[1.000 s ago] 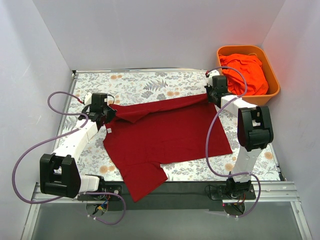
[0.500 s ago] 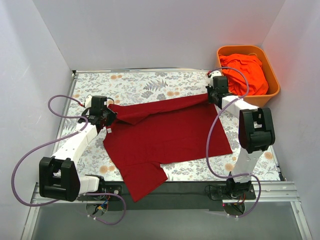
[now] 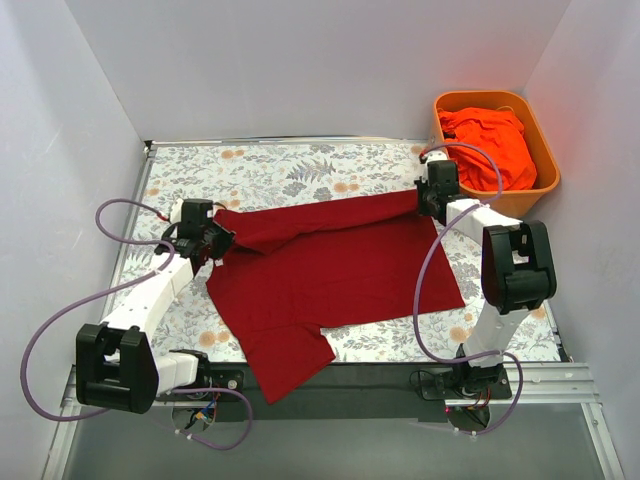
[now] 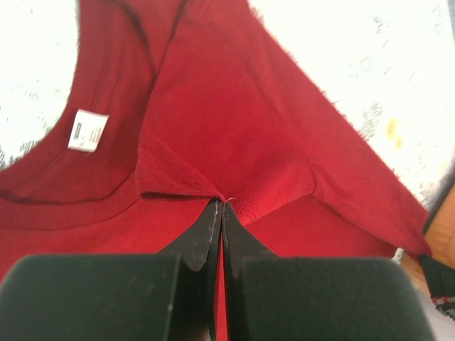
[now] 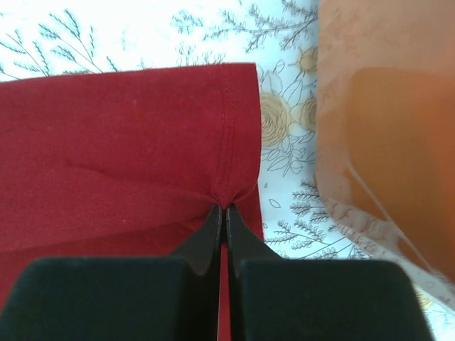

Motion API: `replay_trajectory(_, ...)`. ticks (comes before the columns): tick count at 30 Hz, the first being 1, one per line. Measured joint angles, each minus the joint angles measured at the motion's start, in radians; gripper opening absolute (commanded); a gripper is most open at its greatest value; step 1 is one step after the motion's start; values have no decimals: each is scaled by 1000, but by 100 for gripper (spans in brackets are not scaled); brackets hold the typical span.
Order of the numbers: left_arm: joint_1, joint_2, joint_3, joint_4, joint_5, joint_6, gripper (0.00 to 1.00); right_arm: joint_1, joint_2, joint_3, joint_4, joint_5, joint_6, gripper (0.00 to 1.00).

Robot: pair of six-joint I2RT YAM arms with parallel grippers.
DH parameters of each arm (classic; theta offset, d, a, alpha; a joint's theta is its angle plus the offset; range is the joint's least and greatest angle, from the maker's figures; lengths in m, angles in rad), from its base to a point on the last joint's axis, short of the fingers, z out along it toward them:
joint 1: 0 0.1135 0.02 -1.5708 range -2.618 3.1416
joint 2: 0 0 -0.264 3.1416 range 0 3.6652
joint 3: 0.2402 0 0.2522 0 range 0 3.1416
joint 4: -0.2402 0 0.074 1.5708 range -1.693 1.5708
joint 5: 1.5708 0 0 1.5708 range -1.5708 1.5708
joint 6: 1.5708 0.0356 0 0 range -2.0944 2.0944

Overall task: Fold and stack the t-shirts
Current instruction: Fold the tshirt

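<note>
Both jaws pinch the crimson t-shirt (image 3: 330, 270) taut.

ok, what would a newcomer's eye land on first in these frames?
The dark crimson t-shirt spread over the floral table. Its far edge is pulled taut between the left gripper, shut on a fold near the collar, and the right gripper, shut on the hem. Next is the orange tub at the far right corner, with a bright orange-red t-shirt bunched inside.
</note>
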Motion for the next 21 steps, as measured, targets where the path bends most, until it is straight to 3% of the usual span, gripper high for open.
replay_trajectory(1,0,-2,-15,2,6,-4,0,0,5,-2,0,-1,8,8)
replay_trajectory(4,0,-3,-66,14,29,-17,20,0,27,-2,-2,-5,24,20)
replay_trajectory(5,0,-3,-84,14,39,-21,37,-1,34,-2,-3,-8,31,24)
replay_trajectory(6,0,-5,-99,15,47,-20,43,-1,38,-2,-8,-11,37,33)
replay_trajectory(9,0,-30,-131,13,63,-31,55,0,40,-2,-33,-26,61,47)
replay_trajectory(12,0,-78,-126,12,47,-10,56,11,34,-3,-55,-26,85,56)
replay_trajectory(21,21,-24,-15,24,-38,126,57,122,-98,-47,-45,-43,123,56)
